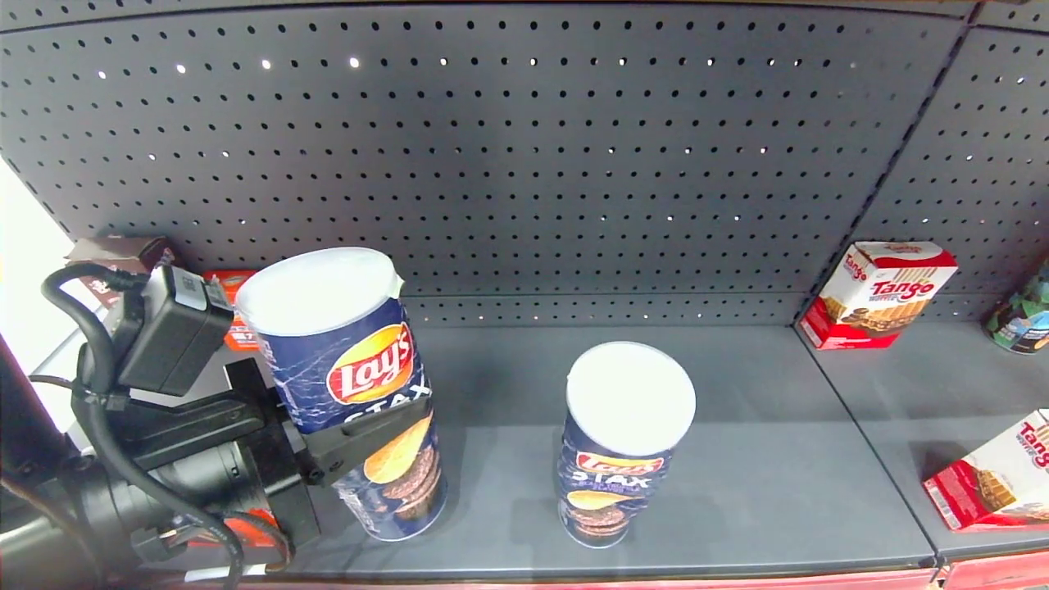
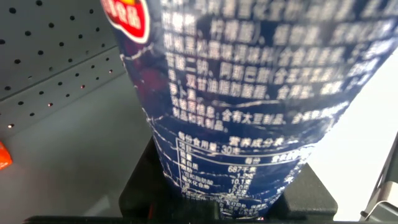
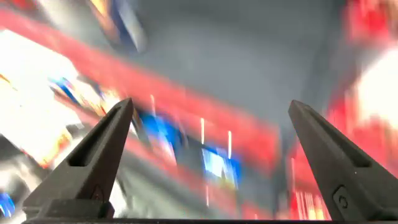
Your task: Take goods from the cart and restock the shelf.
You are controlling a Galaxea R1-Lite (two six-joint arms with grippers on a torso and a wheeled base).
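Note:
A tall dark-blue chip can with a white lid is held upright above the left front of the grey shelf. My left gripper is shut on its middle; one black finger crosses the front of the can. In the left wrist view the can's printed back rises between the jaws. A second, shorter-looking can of the same kind stands free near the shelf's centre front. My right gripper is open with nothing between its fingers, before a blurred red shelf edge.
A pegboard wall backs the shelf. Red-and-white wafer boxes sit at the back right and front right. A dark packet lies at the far right. An orange pack and a brown box sit behind the left arm.

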